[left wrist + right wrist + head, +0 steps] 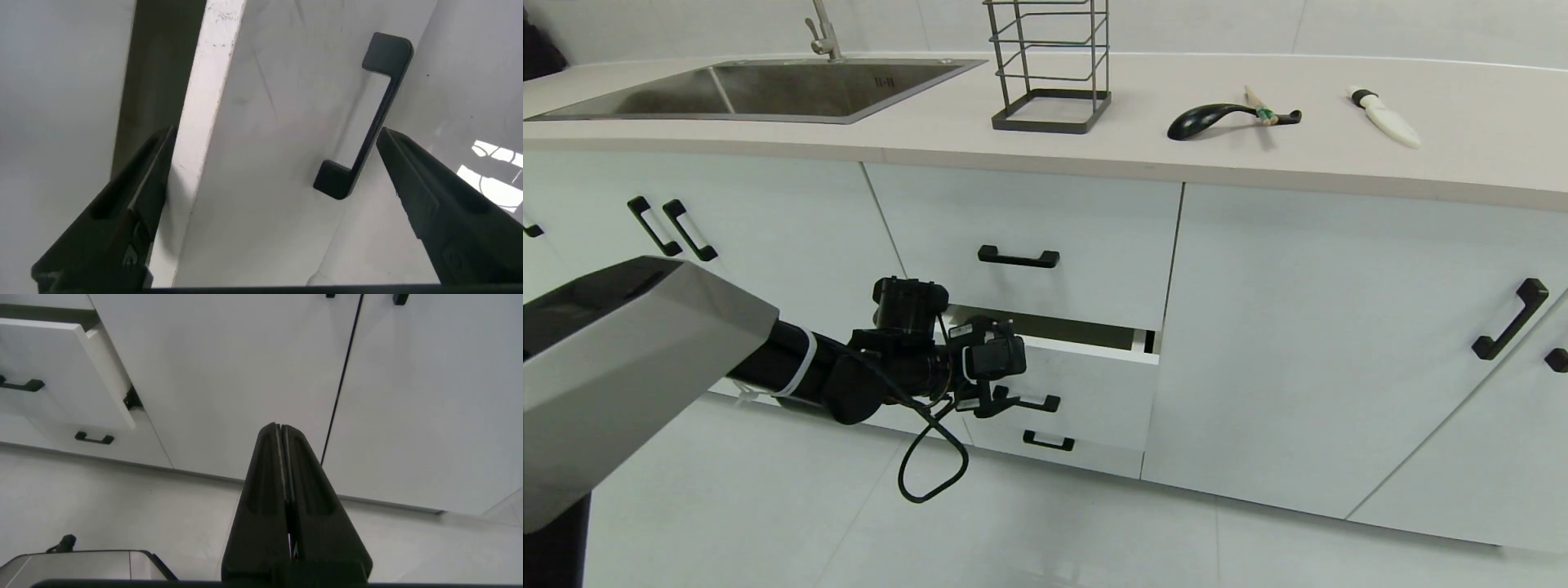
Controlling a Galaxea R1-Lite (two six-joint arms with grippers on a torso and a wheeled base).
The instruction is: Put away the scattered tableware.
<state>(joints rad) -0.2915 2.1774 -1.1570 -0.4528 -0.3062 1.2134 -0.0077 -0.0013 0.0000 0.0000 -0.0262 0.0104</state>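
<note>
Nearest of all, the left gripper (1005, 400) is seen low down in front of the middle drawer (1094, 371). Its fingers are spread wide and nothing is held in them. The black drawer handle (364, 114) is seen between the two fingers, one finger to each side of the thin bar. The bar's long way runs side to side across the drawer front, so it would be pinched across its thin way. Whether the bar is touched cannot be told. The drawer is open by only a small gap. Floor is seen in front of it, so enough room is judged to be there for it to be pulled out more.

Up on the countertop (931, 131), the sink (760, 86) is found at the far left, then the wire rack (1052, 73). Well to the right, the black spoon (1201, 121) is laid with its long way side to side, and a wooden stick (1260, 104) is laid across its handle. Farther right, the white knife (1387, 121) is laid slanted, one end toward the front edge. All this tableware is high up and well apart from the left gripper.

The right gripper (282, 498) is held low before the white cupboard doors (245, 367). Its fingers are pressed together with nothing between them. That arm is judged the nearer one to the tableware.
</note>
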